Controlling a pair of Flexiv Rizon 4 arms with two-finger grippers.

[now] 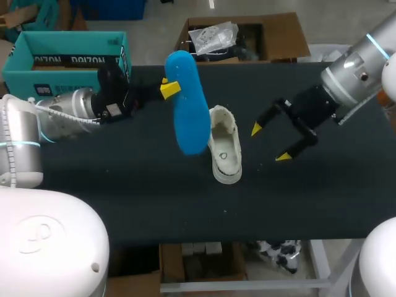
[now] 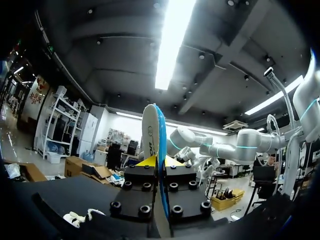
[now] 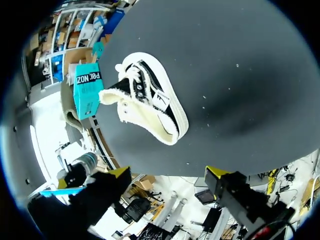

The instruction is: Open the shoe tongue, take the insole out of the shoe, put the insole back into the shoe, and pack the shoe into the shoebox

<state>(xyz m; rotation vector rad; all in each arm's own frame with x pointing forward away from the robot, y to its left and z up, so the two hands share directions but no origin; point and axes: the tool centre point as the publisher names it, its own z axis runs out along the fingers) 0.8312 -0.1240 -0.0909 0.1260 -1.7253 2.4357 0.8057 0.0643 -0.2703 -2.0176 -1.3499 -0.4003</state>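
Insole [image 1: 189, 105] held aloft in the left pincer [image 2: 159, 161] — shoe [image 1: 224, 145] on the surface [image 1: 124, 185].

The blue insole is clamped edge-on between both yellow tips of the left pincer and is held raised above the dark surface, just beside the white shoe and partly overlapping it in the head view. The shoe rests near the middle of the surface. The right pincer [image 1: 270, 143] is spread wide, with nothing between its tips — it hangs near the shoe on its right side. The teal shoebox [image 1: 62, 55] is seen at the far left edge of the surface.
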